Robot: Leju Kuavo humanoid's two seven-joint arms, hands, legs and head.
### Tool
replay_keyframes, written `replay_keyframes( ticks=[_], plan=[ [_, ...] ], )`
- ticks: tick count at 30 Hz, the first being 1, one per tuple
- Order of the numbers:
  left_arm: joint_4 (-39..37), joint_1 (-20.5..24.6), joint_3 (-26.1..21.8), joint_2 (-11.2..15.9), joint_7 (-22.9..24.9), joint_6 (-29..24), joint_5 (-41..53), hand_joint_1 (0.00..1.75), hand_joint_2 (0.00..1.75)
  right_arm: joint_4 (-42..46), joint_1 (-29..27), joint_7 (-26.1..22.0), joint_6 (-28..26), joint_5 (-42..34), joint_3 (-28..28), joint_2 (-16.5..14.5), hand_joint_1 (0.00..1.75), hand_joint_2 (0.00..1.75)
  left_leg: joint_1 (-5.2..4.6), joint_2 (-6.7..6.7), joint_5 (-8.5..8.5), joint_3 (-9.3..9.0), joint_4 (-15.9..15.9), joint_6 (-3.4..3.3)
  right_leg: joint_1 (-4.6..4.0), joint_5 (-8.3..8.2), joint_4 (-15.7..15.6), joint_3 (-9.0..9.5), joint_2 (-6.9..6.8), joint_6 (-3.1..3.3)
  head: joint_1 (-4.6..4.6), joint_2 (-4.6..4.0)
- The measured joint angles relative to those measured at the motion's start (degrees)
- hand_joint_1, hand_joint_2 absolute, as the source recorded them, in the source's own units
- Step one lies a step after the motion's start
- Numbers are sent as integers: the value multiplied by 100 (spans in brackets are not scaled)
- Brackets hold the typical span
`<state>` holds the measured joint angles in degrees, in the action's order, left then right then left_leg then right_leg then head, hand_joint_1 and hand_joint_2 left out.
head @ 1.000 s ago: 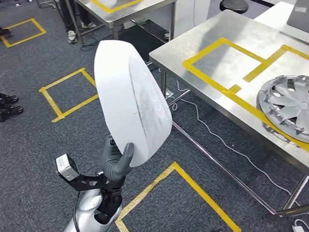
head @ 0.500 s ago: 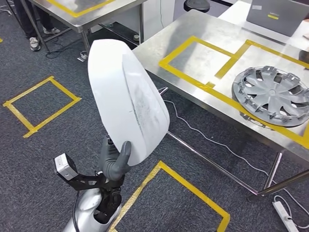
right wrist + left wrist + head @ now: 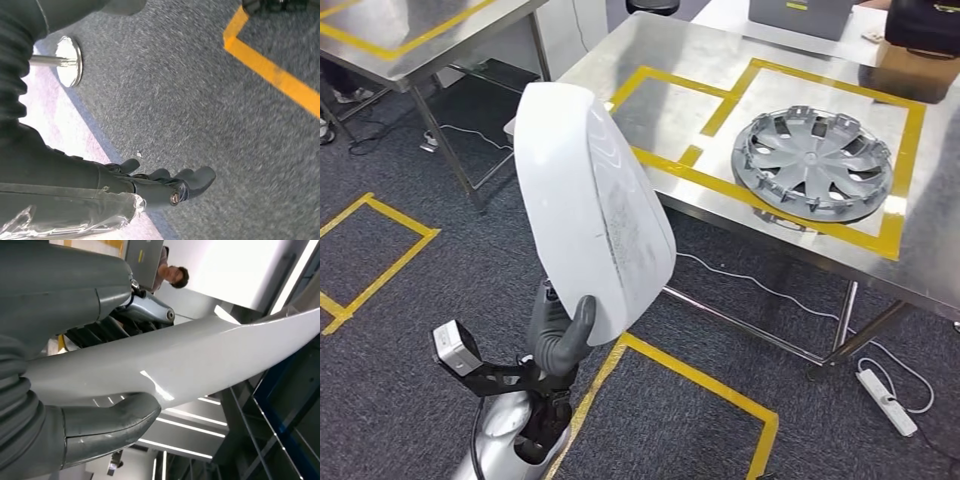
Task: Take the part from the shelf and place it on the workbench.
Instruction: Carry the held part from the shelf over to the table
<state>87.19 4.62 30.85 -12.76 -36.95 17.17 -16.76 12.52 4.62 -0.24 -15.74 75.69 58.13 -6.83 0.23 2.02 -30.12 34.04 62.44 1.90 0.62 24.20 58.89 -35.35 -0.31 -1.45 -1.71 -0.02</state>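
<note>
White part (image 3: 588, 210) gripped upright by left robot hand (image 3: 560, 335), hiding its fingers; right robot hand (image 3: 166, 182) empty, fingers extended.

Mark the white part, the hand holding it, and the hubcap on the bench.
white part (image 3: 576, 200), head view, outer shell.
left hand (image 3: 560, 338), head view, thumb base.
hubcap (image 3: 810, 160), head view, centre hub.

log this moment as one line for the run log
phase: carry | left hand: holds white part upright | right hand: hangs empty over carpet | workbench: ahead, hubcap in taped box | part not yet placed
</note>
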Motion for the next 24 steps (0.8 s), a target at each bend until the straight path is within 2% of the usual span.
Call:
replay_keyframes(
  ticks=[1, 2, 3, 4, 5, 6, 7, 8, 10, 12, 13, 14, 16, 17, 18, 19, 20, 21, 23, 24],
  plan=[
    [0, -6, -2, 8, -2, -1, 0, 164, 175, 0, 9, 3, 0, 1, 1, 2, 0, 175, 4, -103, -179, 181, 362, 10, 6, 0, -1, -2, 65, 15, 12, 0],
    [-1, -13, -5, 18, -3, -2, 0, 164, 175, 0, 19, 2, 0, 2, 1, 2, 0, 175, 4, -146, -334, 386, 746, 17, 8, 1, -1, -4, 137, 26, 21, 0],
    [-1, -22, -6, 27, -4, -3, -1, 164, 175, 0, 23, 3, 1, 2, 1, 1, 0, 175, 5, -160, -407, 548, 1029, 21, 9, 2, -1, -5, 214, 31, 26, 0],
    [-2, -29, -7, 34, -4, -3, -1, 164, 175, 0, 17, 4, 2, 2, 1, -1, 0, 175, 7, -166, -368, 630, 1131, 21, 12, 1, 0, -4, 292, 30, 25, 0],
    [-2, -32, -7, 38, -4, -4, -1, 164, 175, 0, 9, 5, 2, 2, 1, -1, 0, 175, 12, -178, -220, 602, 1015, 19, 18, -1, 1, -2, 373, 24, 25, 0],
    [-1, -32, -7, 38, -4, -4, -1, 164, 175, 0, 2, 6, 3, 2, 2, -1, 0, 175, 22, -217, -4, 475, 717, 17, 28, -3, 2, 2, 451, 10, 25, 0],
    [-1, -30, -7, 37, -4, -4, 0, 164, 175, 0, 0, 7, 3, 2, 2, -1, 0, 175, 45, -336, 201, 300, 336, 22, 36, -6, 5, -1, 529, -17, 26, 0],
    [-1, -27, -7, 36, -4, -4, 0, 164, 175, 0, 6, 7, 3, 2, 2, -1, 0, 175, 72, -465, 333, 139, -16, 20, 39, -5, 22, -16, 605, -51, 31, 0],
    [-2, -28, -6, 34, -5, -3, 0, 164, 175, 0, 10, 10, 3, 2, 2, 0, 0, 175, 93, -644, 402, -25, -379, -12, 48, -17, 22, -58, 729, -134, 42, 0],
    [-2, -27, -2, 27, -5, -2, 0, 164, 175, 0, -22, 14, 5, 1, 3, 0, 0, 175, 78, -568, 399, -35, -409, -93, 71, -40, -14, -100, 801, -210, 45, 0],
    [-2, -24, 0, 18, -5, 0, -1, 164, 175, 0, -42, 16, 7, 0, 3, 0, 0, 175, 77, -512, 405, -41, -417, -139, 72, -17, 13, -124, 730, -234, 37, 0],
    [-1, -22, 1, 8, -5, 2, -2, 164, 175, 0, -52, 17, 9, 0, 3, 0, 0, 175, 79, -448, 411, -49, -425, -179, 66, 65, 137, -188, 591, -250, 17, 0],
    [-2, -28, 1, -5, -5, 7, -3, 164, 175, 0, -38, 18, 12, 0, 3, -2, 0, 175, 59, -304, 403, -61, -432, -239, 48, 404, 746, -465, 240, -268, -18, 0],
    [-3, -35, 1, -5, -4, 9, -2, 164, 175, 0, -26, 18, 14, 0, 3, -3, 0, 175, 43, -227, 396, -65, -431, -256, 47, 592, 1144, -654, 143, -277, -25, 0],
    [-4, -42, 2, -4, -4, 9, -1, 164, 175, 0, -19, 19, 15, 0, 3, -4, 0, 175, 29, -150, 388, -69, -431, -265, 47, 712, 1463, -806, 99, -283, -25, 0],
    [-4, -48, 2, -4, -3, 9, -1, 164, 175, 0, -21, 22, 15, 0, 3, -4, 0, 175, 20, -77, 378, -76, -430, -269, 45, 729, 1605, -867, 81, -285, -27, 0],
    [-4, -51, 3, -4, -3, 9, -2, 164, 175, 0, -30, 25, 13, 1, 4, -3, 0, 175, 15, -10, 366, -89, -430, -266, 44, 638, 1518, -810, 64, -281, -26, 0],
    [-4, -52, 3, -5, -3, 7, -4, 164, 175, 0, -39, 28, 8, 3, 4, -3, 0, 175, 14, 53, 350, -110, -429, -255, 42, 464, 1209, -635, 22, -273, -28, 0],
    [-4, -52, -2, -7, -1, 3, -12, 164, 175, 0, -44, 27, 0, 11, 5, -5, 0, 175, 0, 162, 312, -163, -431, -212, 26, 147, 431, -196, -210, -244, -25, 0],
    [-4, -51, -4, -6, 1, 1, -16, 164, 175, 0, -34, 23, -2, 16, 4, -7, 0, 175, -13, 205, 294, -183, -428, -184, 14, 66, 182, -56, -318, -225, -25, 0]
  ],
)
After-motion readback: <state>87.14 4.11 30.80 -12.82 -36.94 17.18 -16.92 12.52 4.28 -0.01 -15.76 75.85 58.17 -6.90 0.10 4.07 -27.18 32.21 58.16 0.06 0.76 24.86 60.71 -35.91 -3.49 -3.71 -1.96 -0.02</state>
